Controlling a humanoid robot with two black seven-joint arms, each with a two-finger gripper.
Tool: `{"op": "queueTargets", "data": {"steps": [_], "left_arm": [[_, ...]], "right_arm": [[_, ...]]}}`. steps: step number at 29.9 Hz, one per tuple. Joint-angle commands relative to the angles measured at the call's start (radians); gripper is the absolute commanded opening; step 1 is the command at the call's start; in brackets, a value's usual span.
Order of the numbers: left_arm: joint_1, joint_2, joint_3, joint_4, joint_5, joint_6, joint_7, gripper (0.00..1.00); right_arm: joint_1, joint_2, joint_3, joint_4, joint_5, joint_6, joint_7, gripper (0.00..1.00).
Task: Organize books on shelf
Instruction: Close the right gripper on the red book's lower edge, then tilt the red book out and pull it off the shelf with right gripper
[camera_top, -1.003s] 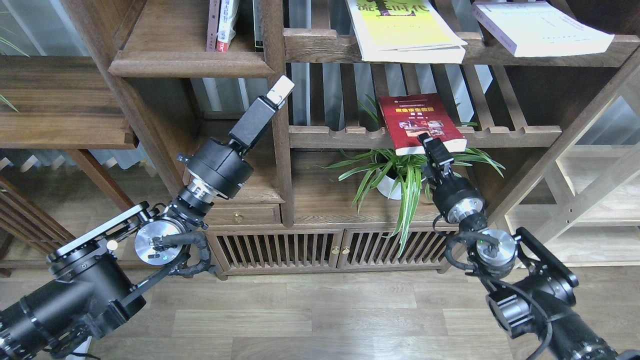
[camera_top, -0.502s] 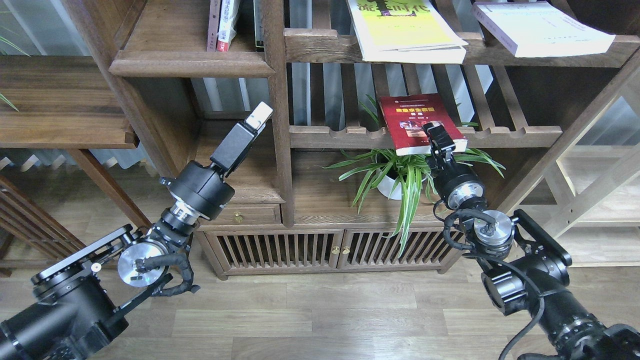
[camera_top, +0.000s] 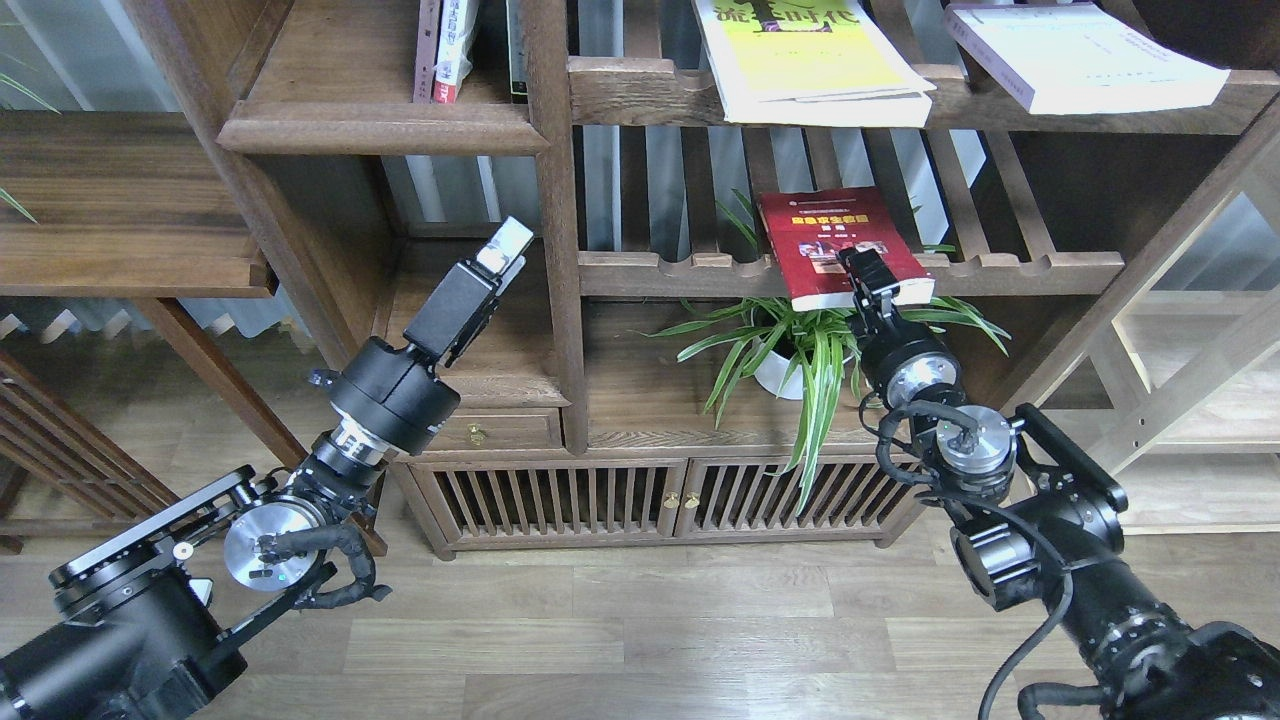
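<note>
A walnut-coloured bookcase (camera_top: 550, 250) stands on pale wood-plank flooring (camera_top: 620, 640); its base carries a small drawer (camera_top: 485, 432) and two slatted doors (camera_top: 620, 497); a potted spider plant (camera_top: 800, 350) sits in the lower right bay. The solid shelf (camera_top: 370, 125) with the rounded front edge, upper left, bears a few upright volumes (camera_top: 445, 50) at its right end. On the upper slatted shelf (camera_top: 640, 100) the large yellow-white book (camera_top: 800, 60) lies flat, overhanging the front rail; the pale thick book (camera_top: 1080, 55) lies to its right, likewise overhanging. The small red book (camera_top: 835, 245) lies on the lower slatted shelf (camera_top: 1020, 268), its near edge projecting past the scalloped rail above the plant. The right gripper (camera_top: 868, 275) is at that near edge, right of centre, one dark finger lying over the cover; it appears clamped on the book, though the lower finger is hidden. The left gripper (camera_top: 503, 247) is raised in front of the left bay, below the solid shelf, touching nothing; it is seen side-on, so whether its fingers stand apart or together cannot be told.
</note>
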Motion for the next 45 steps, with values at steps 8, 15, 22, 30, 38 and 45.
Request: {"op": "queueTargets", "data": {"steps": [8, 15, 22, 30, 38, 45], "left_arm": [[0.0, 0.016, -0.001, -0.005, 0.0, 0.0, -0.001, 1.0], [0.0, 0.036, -0.004, -0.005, 0.0, 0.0, -0.003, 1.0], [0.002, 0.037, -0.004, -0.006, 0.0, 0.0, -0.003, 1.0], [0.005, 0.037, -0.004, -0.006, 0.0, 0.0, -0.003, 1.0], [0.006, 0.037, -0.004, -0.006, 0.0, 0.0, -0.003, 1.0], [0.006, 0.037, -0.004, -0.006, 0.0, 0.0, -0.003, 1.0]], "right_arm": [[0.035, 0.015, 0.001, -0.045, -0.003, -0.046, 0.0, 0.99], [0.039, 0.016, 0.006, -0.053, -0.003, -0.046, 0.003, 0.86], [0.054, 0.033, 0.009, -0.071, -0.003, -0.038, 0.006, 0.71], [0.062, 0.035, 0.012, -0.093, -0.005, -0.027, 0.012, 0.55], [0.058, 0.03, 0.015, -0.11, -0.005, 0.09, 0.014, 0.18], [0.047, 0.027, 0.015, -0.129, -0.003, 0.213, 0.015, 0.04]]}}
